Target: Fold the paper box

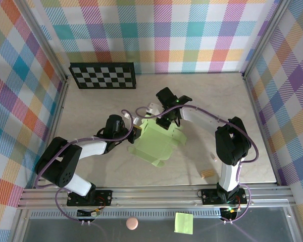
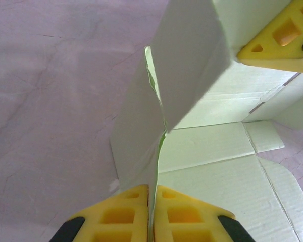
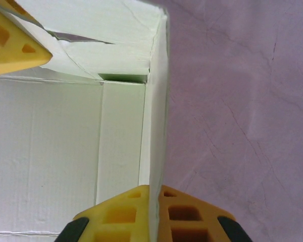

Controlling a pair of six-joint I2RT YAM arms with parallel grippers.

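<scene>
The pale lime-green paper box (image 1: 159, 143) lies partly folded in the middle of the table, with its back walls raised. My left gripper (image 1: 137, 132) is shut on the box's upright left flap; in the left wrist view its yellow fingers (image 2: 123, 209) pinch the thin card edge (image 2: 141, 131). My right gripper (image 1: 164, 117) is shut on the back wall; in the right wrist view its jaws (image 3: 152, 189) clamp the upright panel (image 3: 155, 126). The box floor (image 3: 50, 151) spreads to the left of that panel. The two grippers are close, at one corner of the box.
A checkerboard (image 1: 103, 75) leans at the back left. A small tan block (image 1: 207, 173) lies near the right arm's base. Beyond the front rail (image 1: 151, 194) sit a bright-green sticky note (image 1: 184, 222) and a pink ball (image 1: 132, 223).
</scene>
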